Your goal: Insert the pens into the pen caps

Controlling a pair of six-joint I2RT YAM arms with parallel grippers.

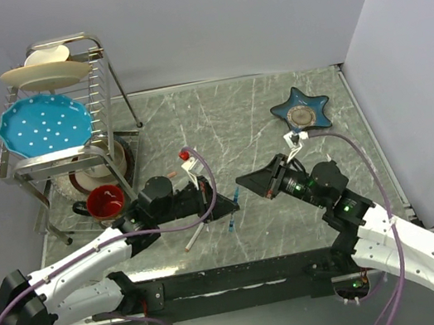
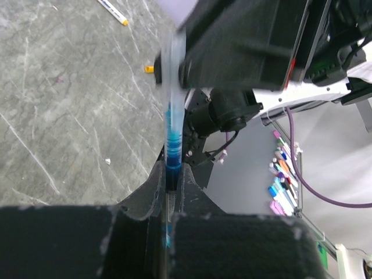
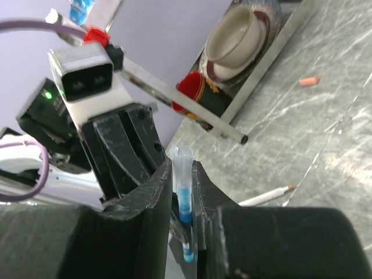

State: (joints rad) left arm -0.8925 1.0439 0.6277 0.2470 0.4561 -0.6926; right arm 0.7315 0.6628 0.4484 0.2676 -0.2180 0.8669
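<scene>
A blue pen (image 2: 172, 139) is running up the middle of the left wrist frame, the left gripper (image 2: 172, 177) clamping its lower end. At the bottom centre of the right wrist frame, the right gripper (image 3: 183, 174) is pinching a clear, blue-tinted cap (image 3: 182, 163), open end facing the left gripper. Whether the tip is entering is hidden. The push is probably going best with both pieces on one line, slow and straight. A white pen (image 3: 267, 197) is lying at lower right.

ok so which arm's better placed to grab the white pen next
Probably left: the white pen lies beside the left arm, nearer the left gripper than the right gripper, once it releases the blue pen.
</scene>
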